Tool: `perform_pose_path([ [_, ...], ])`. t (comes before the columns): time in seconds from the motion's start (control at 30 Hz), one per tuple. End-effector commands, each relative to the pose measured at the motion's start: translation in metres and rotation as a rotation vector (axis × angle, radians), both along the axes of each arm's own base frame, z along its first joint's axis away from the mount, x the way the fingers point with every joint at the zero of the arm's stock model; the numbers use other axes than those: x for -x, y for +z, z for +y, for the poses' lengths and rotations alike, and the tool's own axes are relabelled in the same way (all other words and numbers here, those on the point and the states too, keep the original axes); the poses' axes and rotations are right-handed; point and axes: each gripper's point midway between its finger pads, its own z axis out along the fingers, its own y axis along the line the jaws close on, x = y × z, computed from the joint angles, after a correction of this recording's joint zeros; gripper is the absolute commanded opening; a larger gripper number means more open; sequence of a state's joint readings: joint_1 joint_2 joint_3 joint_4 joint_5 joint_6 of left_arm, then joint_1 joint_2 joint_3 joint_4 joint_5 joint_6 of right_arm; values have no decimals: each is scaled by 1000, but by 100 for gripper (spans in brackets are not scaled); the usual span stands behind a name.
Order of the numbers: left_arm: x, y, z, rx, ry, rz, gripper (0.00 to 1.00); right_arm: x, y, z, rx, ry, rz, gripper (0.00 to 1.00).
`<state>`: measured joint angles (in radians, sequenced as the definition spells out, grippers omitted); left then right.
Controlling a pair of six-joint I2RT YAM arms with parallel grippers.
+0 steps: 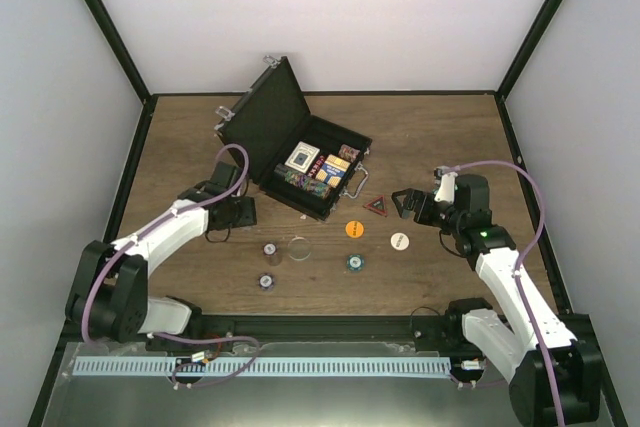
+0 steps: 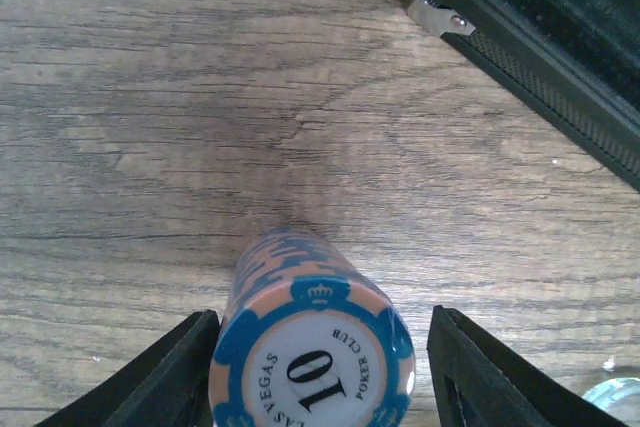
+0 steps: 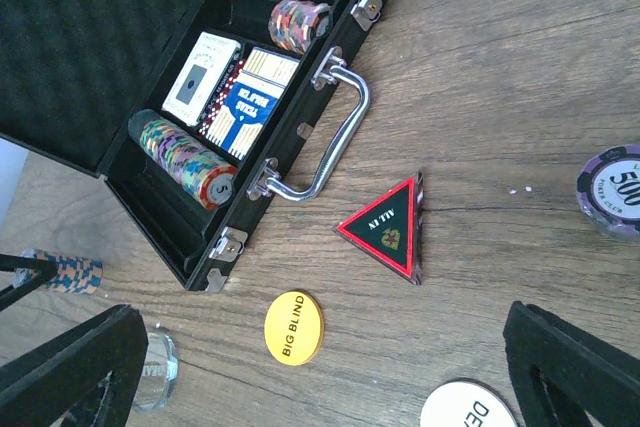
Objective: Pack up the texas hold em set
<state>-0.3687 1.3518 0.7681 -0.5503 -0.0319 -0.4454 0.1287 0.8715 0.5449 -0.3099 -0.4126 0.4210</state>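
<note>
The black briefcase (image 1: 300, 152) lies open at the back centre, lid leaning up to the left. In the right wrist view its tray (image 3: 160, 237) holds two card decks (image 3: 225, 92) and two rows of multicoloured chips (image 3: 185, 159), behind the silver handle (image 3: 340, 137). My left gripper (image 1: 233, 213) is open around an upright blue-and-orange stack of "10" chips (image 2: 310, 347); the left finger (image 2: 175, 377) touches it and the right finger stands a little apart. My right gripper (image 1: 405, 203) is open and empty (image 3: 320, 382) above the triangular marker (image 3: 388, 232), the orange button (image 3: 294, 327) and the white button (image 3: 470, 412).
Loose chips lie at the front centre (image 1: 270, 248), (image 1: 265, 281), (image 1: 355, 262), beside a clear round puck (image 1: 299, 248). A purple 500 chip (image 3: 612, 190) lies to the right of the marker. Black frame posts and white walls bound the wooden table (image 1: 450, 137).
</note>
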Motion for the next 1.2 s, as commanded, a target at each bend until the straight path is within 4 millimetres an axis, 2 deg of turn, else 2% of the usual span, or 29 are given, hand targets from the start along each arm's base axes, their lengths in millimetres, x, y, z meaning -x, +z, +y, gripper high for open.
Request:
perform_pose_path([
  [0.0,0,-9,-2,-19,-37,16,56,-2,7,4,-1,19,-20,100],
  [0.1,0,-14,-2,-32,-37,27,51,-4,11,4,5,19,-28,100],
  [0.2,-2,-10,-2,-33,-29,9,44,-5,14,6,-2,26,-32,100],
  [0.43,-7,-2,-6,-34,-67,-2,35,-6,14,7,9,47,-34,100],
  [0.5,-12,5,-10,-32,-89,-12,33,-7,16,8,11,54,-29,100],
  [0.6,-21,25,-18,-19,-141,-62,32,-8,22,11,4,66,-21,100],
  [0.7,-26,62,-46,45,-280,-158,32,-7,28,14,-15,76,-1,100],
  [0.83,-23,114,-101,131,-535,-287,32,-3,31,25,-90,111,62,100],
  [0.9,-19,129,-129,158,-652,-323,31,0,36,34,-148,143,87,100],
  [0.97,-8,133,-157,203,-751,-337,31,2,38,43,-209,169,109,100],
  [1.07,14,126,-192,249,-890,-378,31,8,39,55,-295,211,139,100],
  [1.17,35,124,-206,238,-985,-376,32,16,42,69,-377,260,156,100],
])
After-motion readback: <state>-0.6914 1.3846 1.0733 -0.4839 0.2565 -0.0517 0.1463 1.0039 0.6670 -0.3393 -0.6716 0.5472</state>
